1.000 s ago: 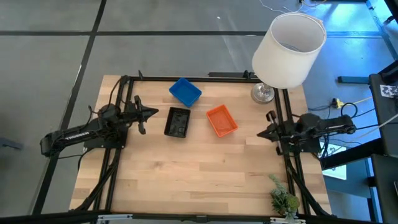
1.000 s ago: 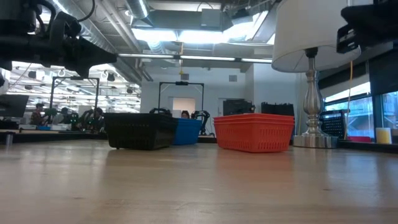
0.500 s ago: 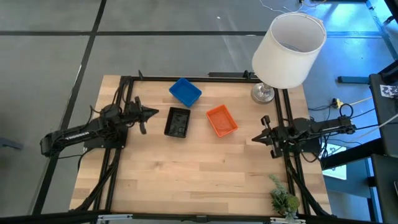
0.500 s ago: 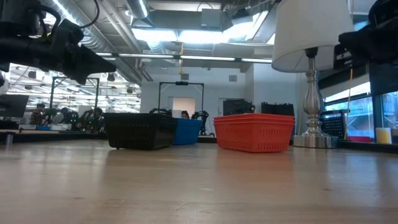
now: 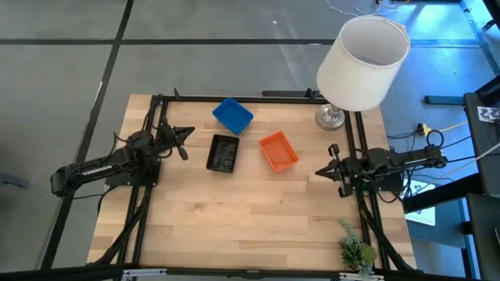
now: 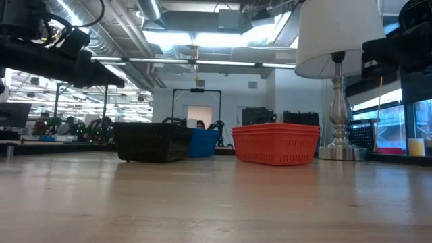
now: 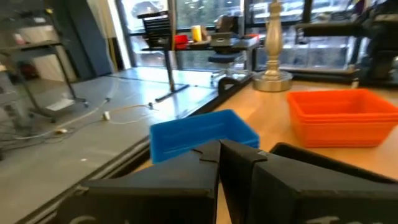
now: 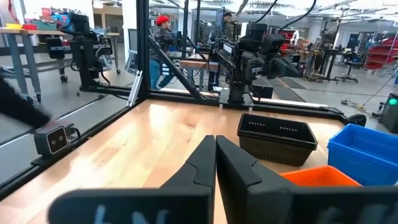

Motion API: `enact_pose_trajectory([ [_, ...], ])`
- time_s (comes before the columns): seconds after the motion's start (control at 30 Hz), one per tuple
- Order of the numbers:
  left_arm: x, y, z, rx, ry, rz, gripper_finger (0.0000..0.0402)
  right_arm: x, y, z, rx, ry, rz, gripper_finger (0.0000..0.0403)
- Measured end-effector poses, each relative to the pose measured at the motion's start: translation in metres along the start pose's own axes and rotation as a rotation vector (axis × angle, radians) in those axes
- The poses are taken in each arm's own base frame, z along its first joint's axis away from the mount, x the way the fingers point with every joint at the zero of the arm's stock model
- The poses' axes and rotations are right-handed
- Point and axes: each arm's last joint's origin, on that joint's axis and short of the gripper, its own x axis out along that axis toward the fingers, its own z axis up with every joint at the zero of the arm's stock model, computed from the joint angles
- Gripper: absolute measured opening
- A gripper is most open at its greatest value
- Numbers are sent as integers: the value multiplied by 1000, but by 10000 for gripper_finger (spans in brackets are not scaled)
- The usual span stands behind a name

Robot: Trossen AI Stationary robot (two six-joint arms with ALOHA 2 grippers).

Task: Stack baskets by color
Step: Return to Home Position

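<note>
Three baskets rest on their bottoms on the wooden table (image 5: pixel 234 226): a blue basket (image 5: pixel 233 115) toward the far edge, a black basket (image 5: pixel 223 152) in front of it, and an orange basket (image 5: pixel 279 151) to their right. In the left wrist view the blue basket (image 7: pixel 202 132), the orange basket (image 7: pixel 341 115) and the black basket's rim (image 7: pixel 323 160) lie ahead. My left gripper (image 5: pixel 187 132) hovers shut, left of the black basket. My right gripper (image 5: pixel 319 172) hovers shut, right of the orange basket. Both are above the table and hold nothing.
A lamp with a large white shade (image 5: pixel 363 62) stands on its metal base (image 5: pixel 330 117) at the far right corner. A small green plant (image 5: pixel 355 251) sits at the near right. Black frame rails (image 5: pixel 156 156) run along both sides.
My right gripper has sunk and reached slightly toward the table's left, toward the orange basket. My left gripper has moved a little and its fingers have swung toward the far edge, toward the blue basket. The baskets have not moved.
</note>
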Motion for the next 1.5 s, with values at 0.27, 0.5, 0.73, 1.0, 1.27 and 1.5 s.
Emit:
enact_pose_trajectory([
  [0.27,0,1,0,22,2,22,0,0,0,0,29,1,0,11],
  [0.5,0,1,0,22,2,21,0,0,0,0,29,1,3,8],
  [0.73,0,1,0,21,2,20,0,0,0,0,28,1,5,8],
  [1.0,0,1,0,21,2,20,0,0,0,0,29,1,7,8],
  [1.27,0,1,0,21,2,20,0,0,0,0,29,1,7,8],
  [1.5,0,1,0,21,2,20,0,0,0,0,29,1,7,8],
])
